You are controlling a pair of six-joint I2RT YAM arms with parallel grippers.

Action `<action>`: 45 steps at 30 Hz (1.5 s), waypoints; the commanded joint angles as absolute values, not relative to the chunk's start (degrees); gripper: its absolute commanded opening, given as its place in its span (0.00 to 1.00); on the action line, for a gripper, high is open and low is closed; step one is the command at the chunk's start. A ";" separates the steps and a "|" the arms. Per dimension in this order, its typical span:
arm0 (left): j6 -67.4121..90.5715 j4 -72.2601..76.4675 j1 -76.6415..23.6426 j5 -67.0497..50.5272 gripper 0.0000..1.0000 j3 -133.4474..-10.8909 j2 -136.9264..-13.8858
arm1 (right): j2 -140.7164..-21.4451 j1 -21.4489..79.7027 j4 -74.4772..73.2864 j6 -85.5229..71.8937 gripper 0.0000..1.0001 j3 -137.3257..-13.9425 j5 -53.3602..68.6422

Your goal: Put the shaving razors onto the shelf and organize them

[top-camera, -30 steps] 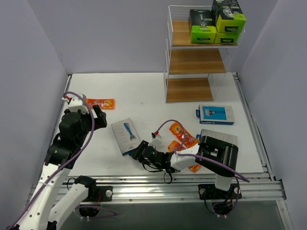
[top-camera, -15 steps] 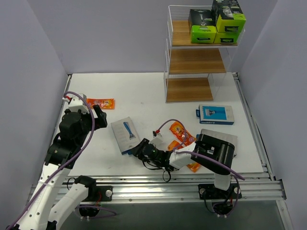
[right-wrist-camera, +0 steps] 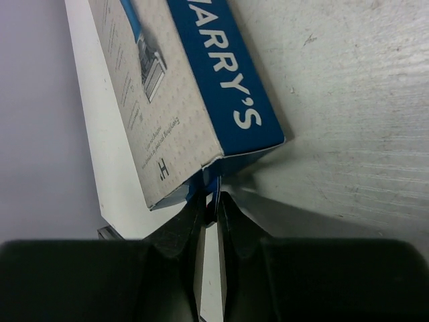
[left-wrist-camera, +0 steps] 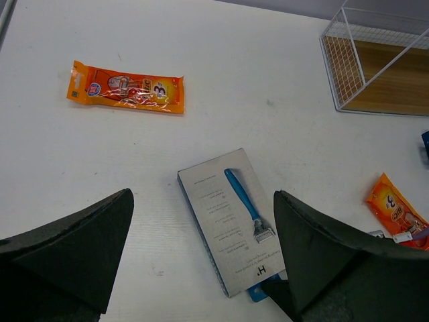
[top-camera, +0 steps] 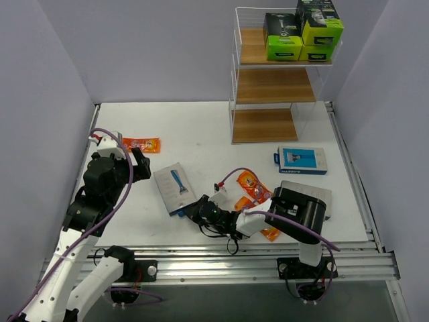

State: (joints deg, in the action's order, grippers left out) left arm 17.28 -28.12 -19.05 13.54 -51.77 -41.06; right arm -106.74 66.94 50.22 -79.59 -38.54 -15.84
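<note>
A grey razor card [top-camera: 173, 190] showing a blue razor lies left of centre. My right gripper [top-camera: 199, 209] lies low at its near corner. In the right wrist view the gripper [right-wrist-camera: 211, 199] is shut on the blue hang tab sticking out of the card [right-wrist-camera: 154, 87]. My left gripper [top-camera: 137, 164] hovers open to the card's left, holding nothing. In the left wrist view the card [left-wrist-camera: 234, 218] lies between its wide fingers [left-wrist-camera: 74, 248]. The shelf [top-camera: 271, 86] stands at the back right with black-and-lime boxes [top-camera: 283, 37] on its top board.
An orange packet [top-camera: 139, 144] lies at the far left, and two more [top-camera: 255, 186] lie by the right arm. A blue razor card [top-camera: 301, 161] rests in front of the shelf. Another pale card [top-camera: 320, 196] lies partly under the right arm.
My right gripper has closed onto the grey card's blue tab, and the card has shifted slightly left. The left arm has stayed still.
</note>
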 commanded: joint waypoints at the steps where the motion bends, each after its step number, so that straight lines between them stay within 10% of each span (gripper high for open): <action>1: 16.61 -27.86 -19.34 14.85 0.94 -53.00 -41.04 | -106.79 66.27 50.19 -80.42 0.05 -39.55 -18.63; 45: 16.52 -27.25 -19.25 15.03 0.94 -52.30 -42.01 | -57.48 44.92 22.07 -54.50 0.00 -27.15 -5.28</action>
